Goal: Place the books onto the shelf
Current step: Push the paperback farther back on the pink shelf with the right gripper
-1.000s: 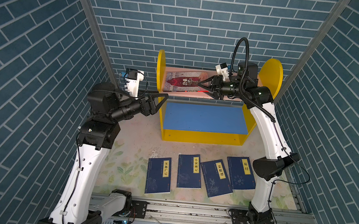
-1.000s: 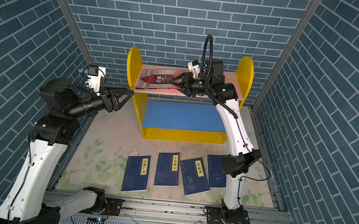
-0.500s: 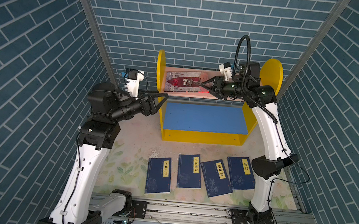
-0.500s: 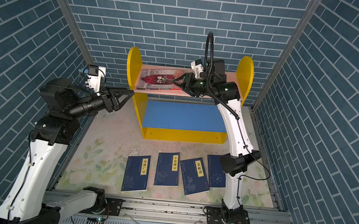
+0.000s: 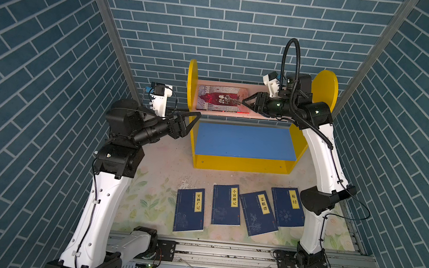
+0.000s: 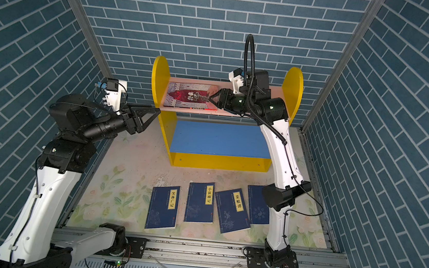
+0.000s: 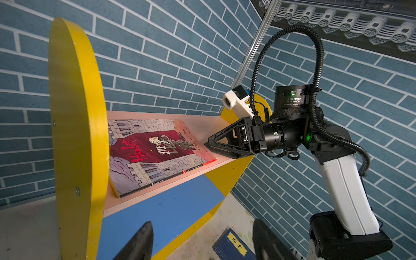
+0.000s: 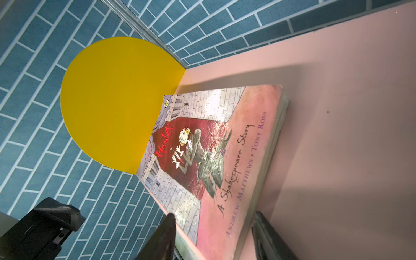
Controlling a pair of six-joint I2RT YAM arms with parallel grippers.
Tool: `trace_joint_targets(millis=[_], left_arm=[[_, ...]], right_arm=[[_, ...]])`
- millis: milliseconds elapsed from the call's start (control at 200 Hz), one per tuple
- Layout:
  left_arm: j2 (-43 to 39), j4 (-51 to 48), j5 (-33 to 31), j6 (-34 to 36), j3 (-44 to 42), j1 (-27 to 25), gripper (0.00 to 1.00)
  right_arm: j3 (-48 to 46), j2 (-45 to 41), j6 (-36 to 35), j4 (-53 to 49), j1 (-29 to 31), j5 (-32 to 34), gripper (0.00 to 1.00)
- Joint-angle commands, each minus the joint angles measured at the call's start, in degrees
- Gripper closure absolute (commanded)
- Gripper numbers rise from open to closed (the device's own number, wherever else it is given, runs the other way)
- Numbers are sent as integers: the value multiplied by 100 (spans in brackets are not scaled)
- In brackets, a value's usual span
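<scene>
The Hamlet book (image 5: 220,99) lies flat on the shelf's (image 5: 242,165) pink board (image 7: 202,127), its left end against the left yellow panel (image 5: 191,84). The right end effector (image 5: 243,102) sits at the book's right edge, moderately spread and not clamping it. The left end effector (image 5: 196,117) hangs wide and empty just left of that panel. Four navy books (image 5: 226,204) lie in a row near the bench's (image 5: 159,167) front edge.
</scene>
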Motion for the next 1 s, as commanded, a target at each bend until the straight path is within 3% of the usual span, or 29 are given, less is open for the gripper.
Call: trace_joint_targets(millis=[0, 655, 885, 995], left_arm=[[24, 122, -21, 81, -57, 32, 29], [40, 113, -117, 219, -66, 32, 29], [61, 87, -144, 257, -84, 32, 29], [68, 96, -144, 246, -79, 32, 29]], right_arm=[[160, 127, -277, -100, 48, -4, 46], [300, 288, -276, 15, 122, 14, 47], [367, 271, -512, -29, 91, 761, 46], [377, 312, -498, 78, 48, 778, 45]])
